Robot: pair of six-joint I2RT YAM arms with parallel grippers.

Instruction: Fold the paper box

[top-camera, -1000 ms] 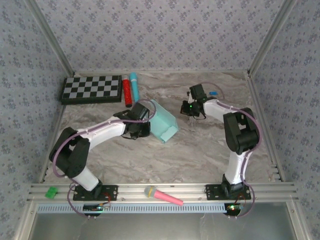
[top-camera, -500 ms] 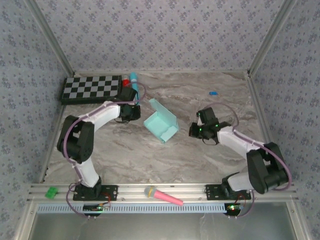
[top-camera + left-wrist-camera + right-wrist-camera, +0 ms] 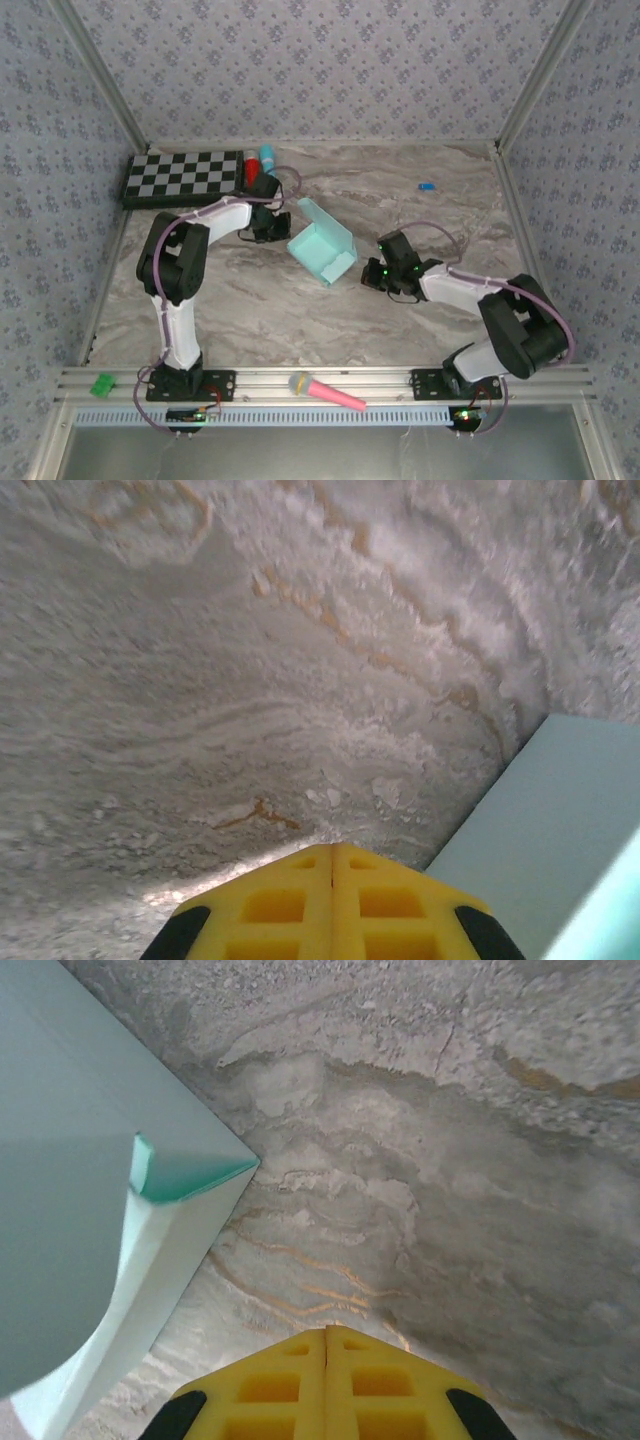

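Observation:
The pale aqua paper box (image 3: 322, 246) stands on the marble table, partly formed, with its lid flap raised at the back. My left gripper (image 3: 272, 232) sits just left of it, shut and empty. In the left wrist view the yellow fingertips (image 3: 332, 852) meet, and the paper box wall (image 3: 560, 830) is at the lower right, apart from them. My right gripper (image 3: 373, 274) rests just right of the box, shut and empty. The right wrist view has its closed gripper (image 3: 326, 1334) over bare table, with the paper box corner (image 3: 120, 1210) at the left.
A checkerboard (image 3: 184, 177) lies at the back left, with a red marker (image 3: 251, 172) and a turquoise marker (image 3: 266, 158) beside it. A small blue piece (image 3: 426, 186) lies at the back right. A pink and yellow microphone (image 3: 326, 391) and a green clip (image 3: 102, 384) rest on the front rail.
The left gripper has drawn back from the box toward the markers, then settled beside the box's left wall. The right gripper has swung from the back right down to the box's right side.

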